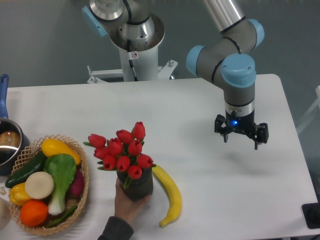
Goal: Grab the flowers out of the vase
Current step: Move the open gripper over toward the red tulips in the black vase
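Note:
The flowers (121,150), a bunch of red closed tulip buds with green stems, stand in the vase (136,186), a short dark ribbed cylinder near the table's front. A person's hand (126,206) holds the vase from below. My gripper (241,136) hangs over the right part of the table, well to the right of the flowers and apart from them. Its fingers (224,135) are spread open and hold nothing.
A yellow banana (170,194) lies just right of the vase. A wicker basket (86,176) of vegetables sits at the front left. A pot with a blue handle (6,142) is at the left edge. The robot's base (135,40) stands at the back.

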